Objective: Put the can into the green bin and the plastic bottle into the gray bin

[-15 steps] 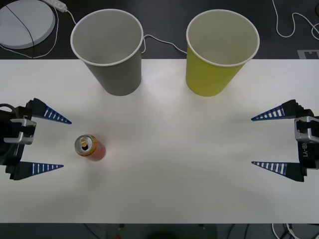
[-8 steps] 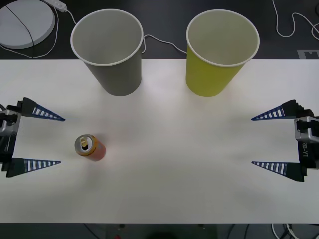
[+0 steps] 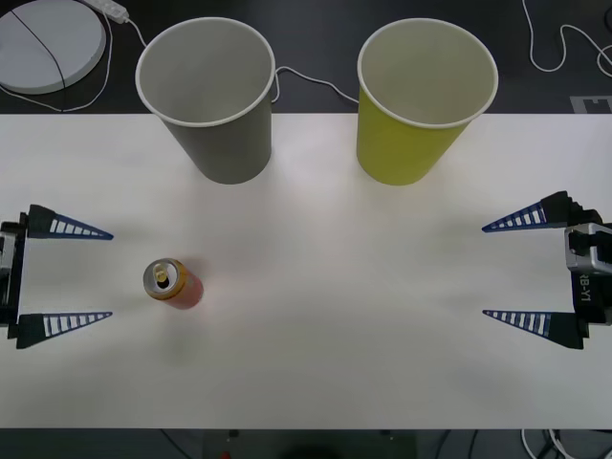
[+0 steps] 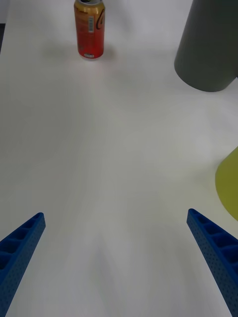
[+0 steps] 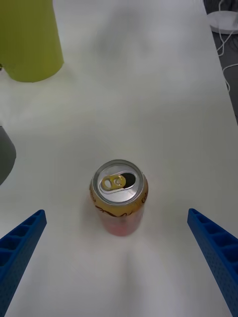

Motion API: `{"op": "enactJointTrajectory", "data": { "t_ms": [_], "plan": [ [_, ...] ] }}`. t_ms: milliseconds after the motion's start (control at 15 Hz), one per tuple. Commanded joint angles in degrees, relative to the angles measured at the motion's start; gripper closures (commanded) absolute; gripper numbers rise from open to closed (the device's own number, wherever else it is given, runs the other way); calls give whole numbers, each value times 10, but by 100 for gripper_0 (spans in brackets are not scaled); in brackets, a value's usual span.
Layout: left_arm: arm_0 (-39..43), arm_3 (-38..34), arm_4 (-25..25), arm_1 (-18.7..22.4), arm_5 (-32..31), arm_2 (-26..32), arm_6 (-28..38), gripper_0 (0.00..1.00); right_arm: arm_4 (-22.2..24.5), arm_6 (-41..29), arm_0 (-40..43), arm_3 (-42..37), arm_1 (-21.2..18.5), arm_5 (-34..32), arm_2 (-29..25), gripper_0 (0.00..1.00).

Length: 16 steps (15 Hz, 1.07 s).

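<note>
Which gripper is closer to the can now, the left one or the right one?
Left. The left gripper is open just beside the can, at the table's left edge. The right gripper waits open at the far right edge.

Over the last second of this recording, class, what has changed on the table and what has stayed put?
The left hand, open, drew back toward the table's left edge, away from the can. Nothing was gripped or released. The can, gray bin, green bin and open right hand stayed as they were.
</note>
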Motion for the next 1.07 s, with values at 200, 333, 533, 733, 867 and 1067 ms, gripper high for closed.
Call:
{"op": "enactJointTrajectory", "data": {
  "t_ms": [200,333,533,733,867,1067],
  "plan": [
    [0,82,76,0,0,-39,-82,0,0,0,0,0,0,0,0,0],
    [-3,112,111,0,0,-61,-113,0,0,0,0,0,0,0,0,0],
    [-12,169,153,-12,-2,-92,-174,0,0,0,0,0,0,0,0,0],
    [-23,223,168,-49,-24,-94,-210,0,0,0,0,0,0,0,0,0],
    [-30,252,173,-70,-39,-94,-219,0,0,0,0,0,0,0,0,0],
    [-45,297,175,-97,-52,-94,-252,0,0,0,0,0,0,0,0,0]
  ]
}}
